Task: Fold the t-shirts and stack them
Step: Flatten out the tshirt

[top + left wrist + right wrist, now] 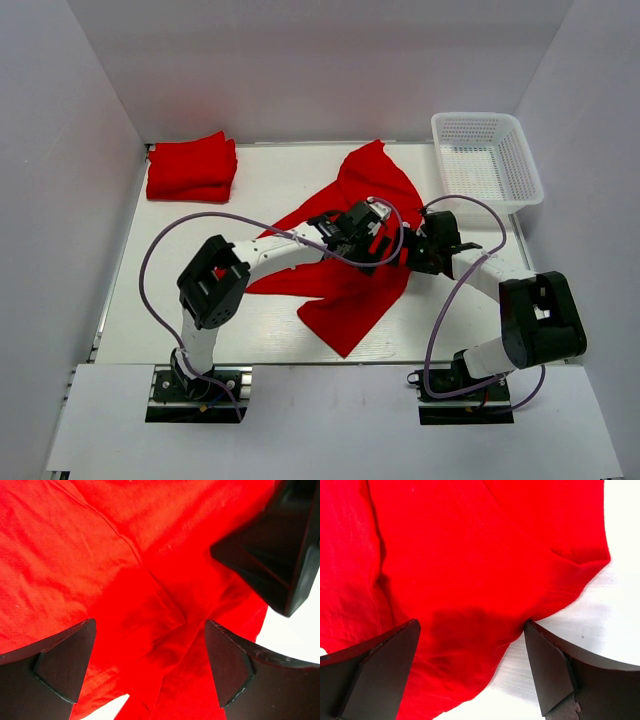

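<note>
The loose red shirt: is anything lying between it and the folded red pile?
Nothing visible. The table strip between the loose t-shirt and the folded stack is bare, and the basket sits far right.

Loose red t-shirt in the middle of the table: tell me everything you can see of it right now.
The loose t-shirt is plain bright red soft cloth with no print. It lies unfolded and rumpled on the white table, stretched diagonally from far centre toward the near edge, with creases and a seam showing. The left gripper is open over its middle, and the right gripper is open over its edge. Whether either touches the cloth is unclear.
</note>
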### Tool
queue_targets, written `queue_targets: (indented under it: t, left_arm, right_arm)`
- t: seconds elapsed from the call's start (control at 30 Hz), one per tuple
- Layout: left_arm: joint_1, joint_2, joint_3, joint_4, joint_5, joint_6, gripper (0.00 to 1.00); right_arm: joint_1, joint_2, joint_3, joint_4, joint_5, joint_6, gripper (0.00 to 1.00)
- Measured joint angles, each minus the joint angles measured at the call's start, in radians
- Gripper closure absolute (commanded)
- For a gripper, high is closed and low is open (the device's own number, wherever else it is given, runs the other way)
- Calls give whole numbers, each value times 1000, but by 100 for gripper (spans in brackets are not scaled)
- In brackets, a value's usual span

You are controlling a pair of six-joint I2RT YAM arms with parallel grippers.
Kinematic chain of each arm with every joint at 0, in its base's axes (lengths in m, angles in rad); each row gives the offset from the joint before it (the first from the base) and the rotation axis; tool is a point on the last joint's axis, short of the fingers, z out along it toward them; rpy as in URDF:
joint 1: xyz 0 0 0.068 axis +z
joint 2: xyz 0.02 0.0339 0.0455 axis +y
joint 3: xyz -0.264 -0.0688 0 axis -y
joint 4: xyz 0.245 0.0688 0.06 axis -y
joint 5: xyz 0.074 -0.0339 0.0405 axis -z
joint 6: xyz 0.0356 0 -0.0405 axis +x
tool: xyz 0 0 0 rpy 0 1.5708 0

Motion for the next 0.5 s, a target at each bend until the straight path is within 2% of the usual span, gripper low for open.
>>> queue_targets:
  t: [0.2, 0.5]
  left_arm:
    - [0, 1, -29, 15, 42, -11, 16]
    - [-8, 27, -45, 27, 43, -36, 23]
  right_arm:
    - [0, 0, 4, -7, 51, 34, 10]
    - [0, -1, 5, -16, 110, 60, 10]
